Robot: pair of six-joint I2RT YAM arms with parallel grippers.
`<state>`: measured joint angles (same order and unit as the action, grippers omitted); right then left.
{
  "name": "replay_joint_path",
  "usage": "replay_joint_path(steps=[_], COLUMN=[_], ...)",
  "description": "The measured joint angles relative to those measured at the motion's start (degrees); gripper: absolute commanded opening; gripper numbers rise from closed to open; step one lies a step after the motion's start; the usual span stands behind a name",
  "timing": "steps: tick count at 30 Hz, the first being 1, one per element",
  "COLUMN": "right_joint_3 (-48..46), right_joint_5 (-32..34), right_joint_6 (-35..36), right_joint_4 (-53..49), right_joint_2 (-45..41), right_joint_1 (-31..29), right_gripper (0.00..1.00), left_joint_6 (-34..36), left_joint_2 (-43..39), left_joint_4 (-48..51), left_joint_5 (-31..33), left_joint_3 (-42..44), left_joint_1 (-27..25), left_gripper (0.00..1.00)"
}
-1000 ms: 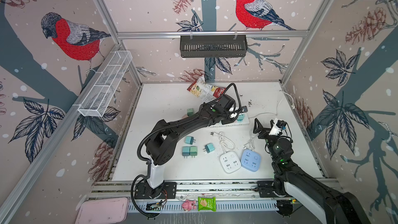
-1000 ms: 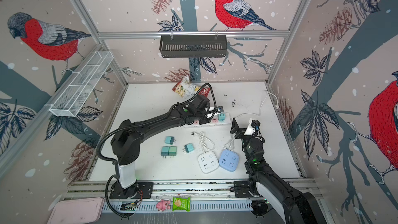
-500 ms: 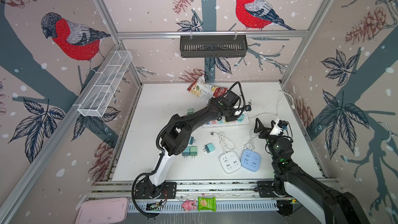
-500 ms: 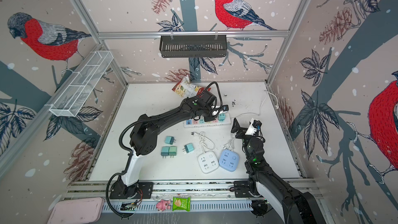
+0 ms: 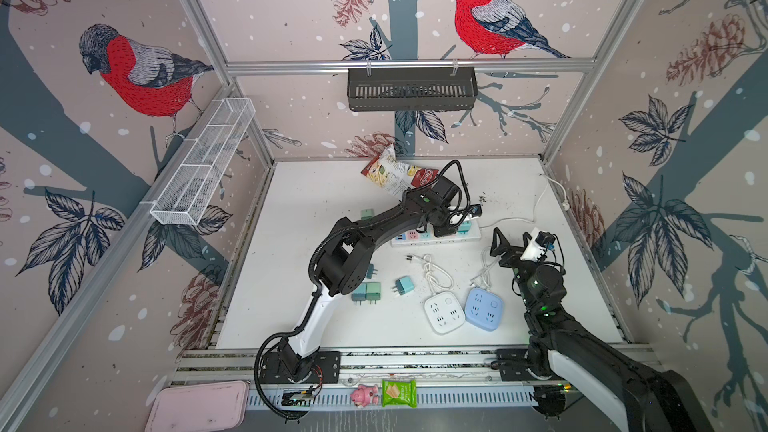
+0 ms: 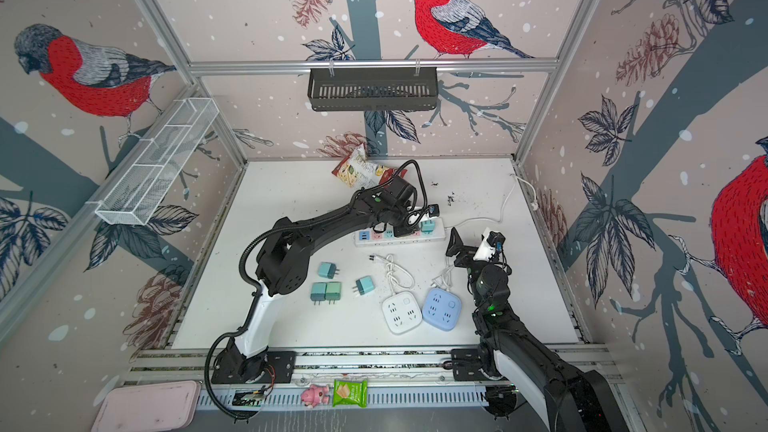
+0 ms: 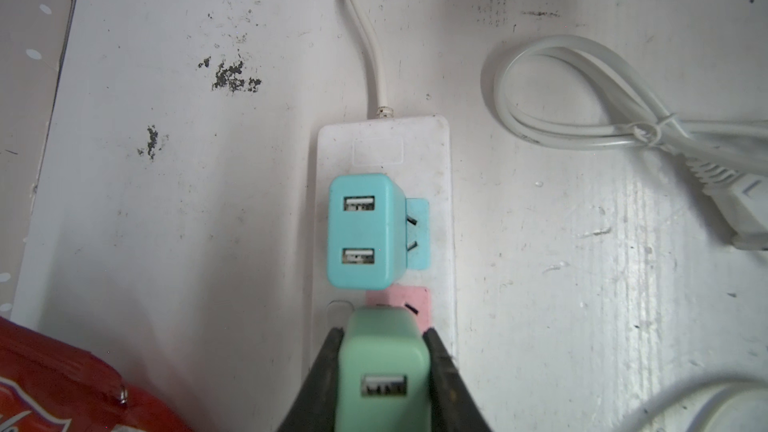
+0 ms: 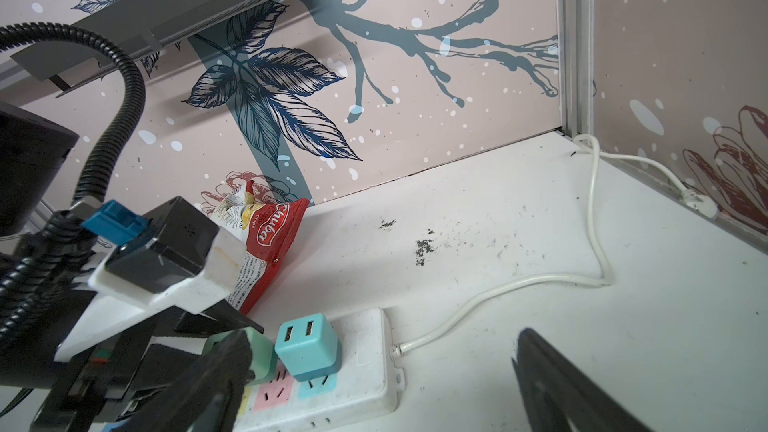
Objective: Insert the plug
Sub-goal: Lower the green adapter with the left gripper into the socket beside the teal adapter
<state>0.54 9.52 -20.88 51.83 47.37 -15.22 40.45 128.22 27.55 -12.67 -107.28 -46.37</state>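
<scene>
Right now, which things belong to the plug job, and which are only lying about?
Job: green plug, held in the shut left end effector; pink socket; strip.

Lying about: blue plug, already seated in the strip; loose plugs; white cube; blue cube; chip bag.

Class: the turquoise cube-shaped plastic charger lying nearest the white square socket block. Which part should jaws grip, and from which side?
Probably from above, jaws closing on the two flat opposite faces of the turquoise cube-shaped plastic charger. It lies on its side, metal prongs pointing out sideways, so keep clear of that end.
</scene>
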Motion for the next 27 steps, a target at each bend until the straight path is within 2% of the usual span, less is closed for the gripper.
replay_joint_path(steps=[20, 27], right_joint_3=[0.00, 0.00], right_joint_5=[0.00, 0.00], right_joint_6=[-0.11, -0.11], right_joint_4=[-0.37, -0.37], right_joint_2=[0.50, 0.50], right_joint_1=[0.02, 0.04], right_gripper=[0.99, 0.99], left_joint_6=[0.00, -0.02], left_joint_2=[1.66, 2.19], left_joint_4=[-1.60, -1.95], left_joint_5=[-6.64, -13.20], left_joint_3=[-0.42, -0.52], left_joint_1=[1.88, 4.17], left_gripper=[0.00, 0.00])
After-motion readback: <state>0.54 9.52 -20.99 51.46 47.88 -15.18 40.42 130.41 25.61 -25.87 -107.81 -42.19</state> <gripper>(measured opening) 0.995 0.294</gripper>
